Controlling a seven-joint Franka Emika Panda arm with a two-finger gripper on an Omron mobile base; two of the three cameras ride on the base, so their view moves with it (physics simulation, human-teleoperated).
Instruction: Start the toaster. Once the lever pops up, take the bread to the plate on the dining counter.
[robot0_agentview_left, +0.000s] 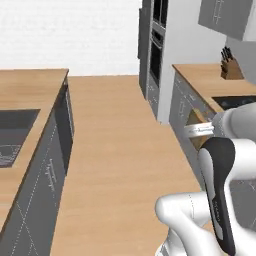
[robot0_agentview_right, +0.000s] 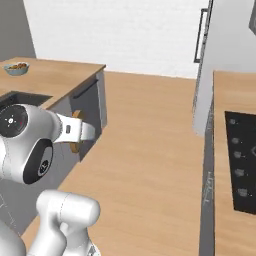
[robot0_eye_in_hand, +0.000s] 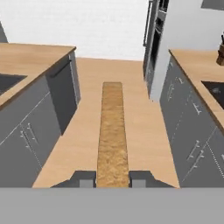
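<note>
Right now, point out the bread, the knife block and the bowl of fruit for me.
bread (robot0_eye_in_hand: 112, 131): hand view, middle of the slice's edge, between the end effector's tips.
knife block (robot0_agentview_left: 232, 69): left base view, its wooden body on the right counter.
bowl of fruit (robot0_agentview_right: 17, 69): right base view, its outer wall.

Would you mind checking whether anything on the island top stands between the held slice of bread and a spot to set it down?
Nothing visible blocks it. The gripper holds the bread edge-on over the open aisle floor. The dining counter lies to the left, carrying a bowl of fruit at its far end and an inset sink. The plate is out of frame.
</note>
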